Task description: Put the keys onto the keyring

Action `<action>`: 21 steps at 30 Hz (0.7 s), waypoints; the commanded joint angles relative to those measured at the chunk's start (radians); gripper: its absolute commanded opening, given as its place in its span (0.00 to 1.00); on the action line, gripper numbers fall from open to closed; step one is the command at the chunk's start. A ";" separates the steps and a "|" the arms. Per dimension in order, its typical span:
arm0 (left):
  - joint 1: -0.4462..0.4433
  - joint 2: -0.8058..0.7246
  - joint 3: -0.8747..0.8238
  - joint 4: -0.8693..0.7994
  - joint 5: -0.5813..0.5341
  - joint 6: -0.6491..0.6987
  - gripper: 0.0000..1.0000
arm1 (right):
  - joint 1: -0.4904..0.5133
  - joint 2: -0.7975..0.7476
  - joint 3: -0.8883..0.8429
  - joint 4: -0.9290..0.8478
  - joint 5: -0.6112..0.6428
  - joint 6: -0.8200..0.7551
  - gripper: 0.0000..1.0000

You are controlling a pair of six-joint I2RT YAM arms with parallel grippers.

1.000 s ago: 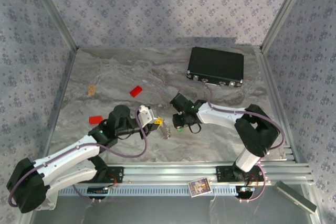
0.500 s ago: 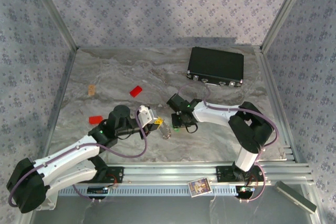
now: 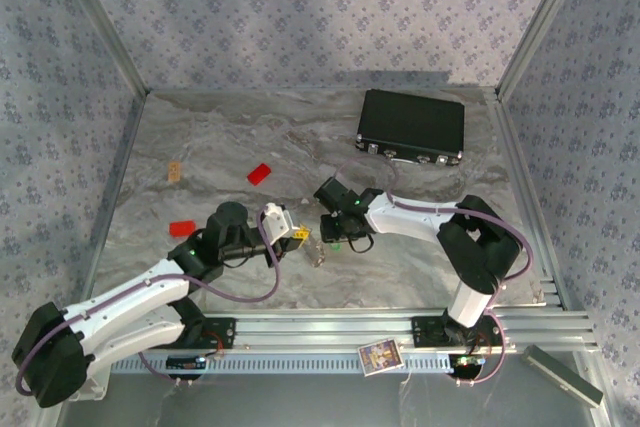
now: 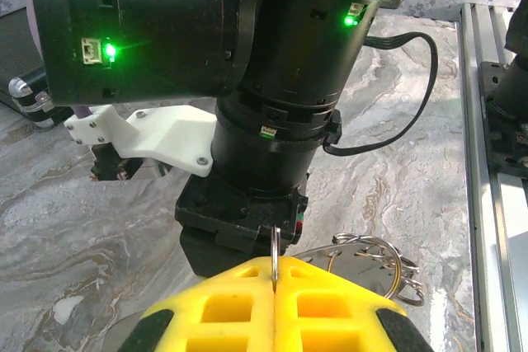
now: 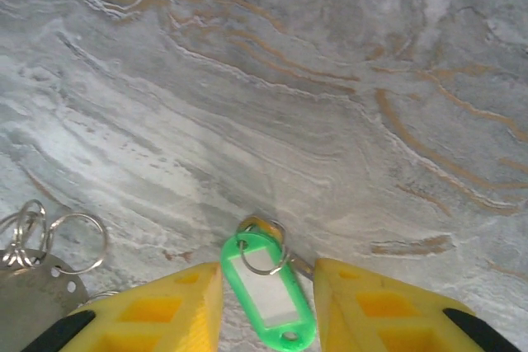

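Left gripper (image 4: 273,276) is clenched on the keyring (image 4: 371,255): one thin loop is seen edge-on, pinched in the seam between the yellow fingers (image 4: 330,311). The rest of the rings and a round metal tag (image 4: 351,268) are bunched just to its right, over the marble table (image 3: 230,137). Most of the left wrist view is blocked by the right arm (image 4: 272,121), which is parked directly ahead.

Right gripper (image 5: 268,278) is seen with fingers apart and the green key (image 5: 268,290) filling the gap; it appears to be grasped by the sides of its plastic head. The key's small split ring is pointed away from the camera.

In the top view both grippers are nearly tip to tip at mid-table. Well apart are seen a black box (image 3: 412,127) at the back right, two red blocks (image 3: 260,173) (image 3: 182,228) to the left, and a small tan piece (image 3: 175,171).
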 commanded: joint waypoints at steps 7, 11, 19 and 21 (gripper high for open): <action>-0.006 -0.026 -0.001 0.020 -0.003 -0.010 0.00 | 0.010 0.056 0.054 -0.028 0.004 0.031 0.32; -0.007 -0.025 -0.004 0.022 -0.006 -0.008 0.00 | 0.012 0.065 0.062 -0.052 0.033 0.046 0.32; -0.007 -0.024 -0.004 0.022 -0.012 -0.007 0.00 | 0.021 0.089 0.082 -0.086 0.057 0.071 0.32; -0.006 -0.024 -0.004 0.025 -0.010 -0.006 0.00 | 0.023 0.094 0.085 -0.089 0.058 0.074 0.30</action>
